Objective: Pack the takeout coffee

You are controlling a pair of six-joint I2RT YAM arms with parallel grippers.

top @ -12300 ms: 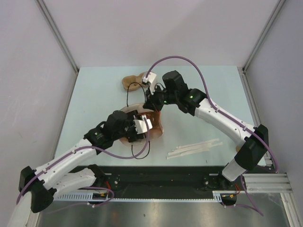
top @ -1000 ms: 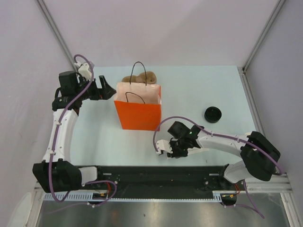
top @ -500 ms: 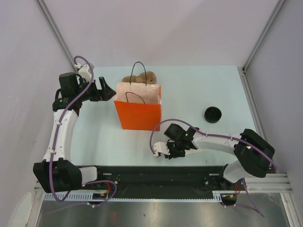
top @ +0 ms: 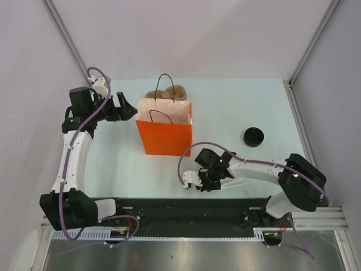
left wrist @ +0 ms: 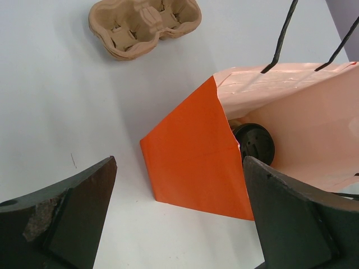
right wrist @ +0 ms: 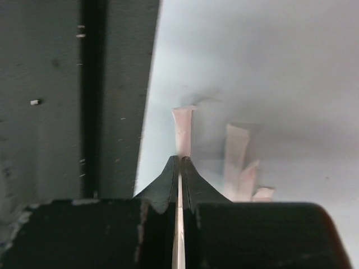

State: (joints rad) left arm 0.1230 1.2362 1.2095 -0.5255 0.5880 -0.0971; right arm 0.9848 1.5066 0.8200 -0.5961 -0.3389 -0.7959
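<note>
The takeout coffee (left wrist: 253,144) sits deep inside the upright orange paper bag (top: 166,138). I see only its round black plastic lid, close to 1 side wall, through the left wrist camera; from the top view I cannot pick it out. Standing on the bag's floor with the lid up, it looks packed to me, so I judge the main step done and only extras left.

My left tool (top: 123,107) hangs just beside the bag's left side with its jaws spread wide and nothing between them. I read this as a watching and steadying post: its camera looks straight into the mouth, and it could catch the bag if it tips.

My right tool (right wrist: 179,163) is low at the near edge of the pale worktop (top: 225,107), well apart from the bag. Its jaws are pressed together, and the end of a pale flat stick (right wrist: 183,131) pokes out from right at their tips. It appears pinched close to its far end, though the view is blurred.

More pale sticks (right wrist: 238,159) lie just beside that 1 and could drag along with it. The black rail (right wrist: 67,112) at the worktop's edge runs close by the tool.

The bag's 2 black cord handles (top: 163,84) arch over its mouth, so anything going in must pass between them. A brown moulded cardboard cup carrier (top: 167,93) lies behind the bag; I cannot tell if they touch. A loose round black lid (top: 253,136) sits well off to the right.
</note>
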